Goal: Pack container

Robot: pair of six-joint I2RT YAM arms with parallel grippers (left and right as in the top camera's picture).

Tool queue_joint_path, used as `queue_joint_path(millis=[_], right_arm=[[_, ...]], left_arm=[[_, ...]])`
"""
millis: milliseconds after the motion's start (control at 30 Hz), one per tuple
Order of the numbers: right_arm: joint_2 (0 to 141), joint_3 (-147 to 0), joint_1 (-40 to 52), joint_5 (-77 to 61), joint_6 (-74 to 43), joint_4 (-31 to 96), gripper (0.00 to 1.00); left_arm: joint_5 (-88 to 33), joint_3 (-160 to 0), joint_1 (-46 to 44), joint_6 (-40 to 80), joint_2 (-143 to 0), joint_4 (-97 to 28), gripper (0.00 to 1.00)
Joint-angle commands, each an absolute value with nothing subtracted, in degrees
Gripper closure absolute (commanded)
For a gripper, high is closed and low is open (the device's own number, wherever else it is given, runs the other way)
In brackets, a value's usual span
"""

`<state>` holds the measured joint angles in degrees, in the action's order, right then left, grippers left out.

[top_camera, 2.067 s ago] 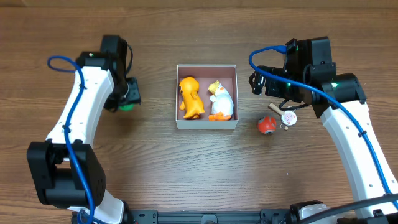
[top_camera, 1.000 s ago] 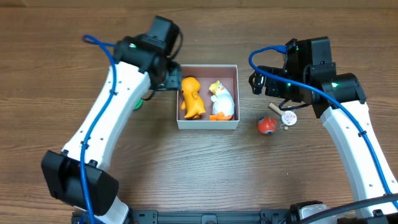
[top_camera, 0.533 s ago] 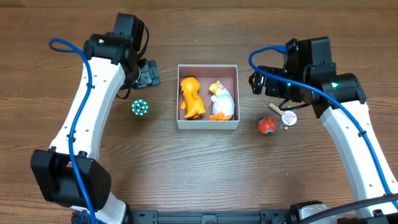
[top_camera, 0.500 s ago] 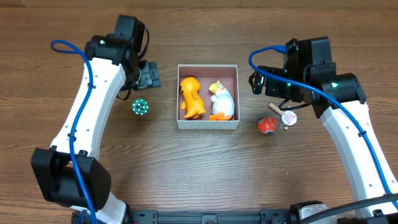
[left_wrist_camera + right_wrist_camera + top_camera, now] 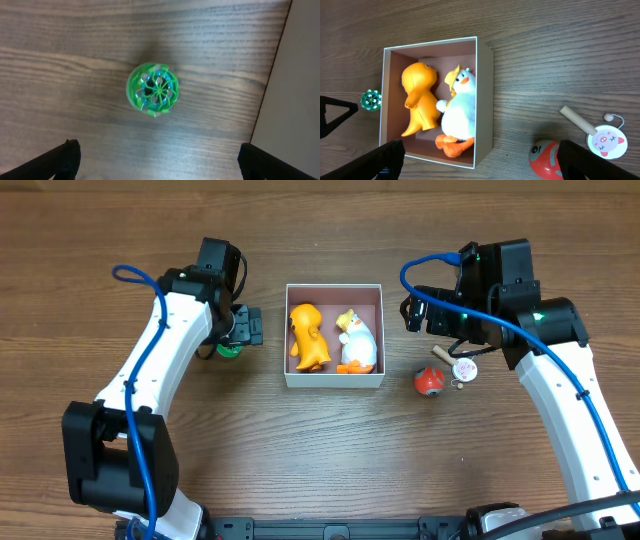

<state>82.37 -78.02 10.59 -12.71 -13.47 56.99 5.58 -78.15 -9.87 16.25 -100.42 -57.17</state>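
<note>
Near the middle of the surface sits the container (image 5: 333, 381), with an orange toy (image 5: 307, 337) and a white duck (image 5: 355, 342) lying side by side inside it, the duck on the right. Just beside the container's left wall, the left claw (image 5: 245, 327) hangs with its jaws spread wide over a green ball (image 5: 152, 89) that rests on the wood; it holds nothing. Toward the right edge the right claw (image 5: 412, 312) hovers, jaws equally wide and empty. A red toy (image 5: 428, 381) and a pig charm (image 5: 464, 367) lie near the container's right wall.
</note>
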Motion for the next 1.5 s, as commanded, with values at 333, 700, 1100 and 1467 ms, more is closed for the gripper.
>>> queue_joint_path(millis=[333,700,1100,1467], right_arm=[[82.3,-79.5,10.9,-13.0,-13.6,56.8,0.00],[82.3,-79.5,10.9,-13.0,-13.6,56.8,0.00],[82.3,-79.5,10.9,-13.0,-13.6,56.8,0.00],[82.3,-79.5,10.9,-13.0,-13.6,56.8,0.00]], left_arm=[[2.9,-72.7,-9.6,14.1,-103.7,-49.2,0.00],[2.9,-72.7,-9.6,14.4,-111.0,-45.7,0.00],[2.8,-72.7,-7.8,15.7,-112.8,-44.5,0.15],[1.4,-72.7,-6.6,15.6,-112.8,-44.1,0.13]])
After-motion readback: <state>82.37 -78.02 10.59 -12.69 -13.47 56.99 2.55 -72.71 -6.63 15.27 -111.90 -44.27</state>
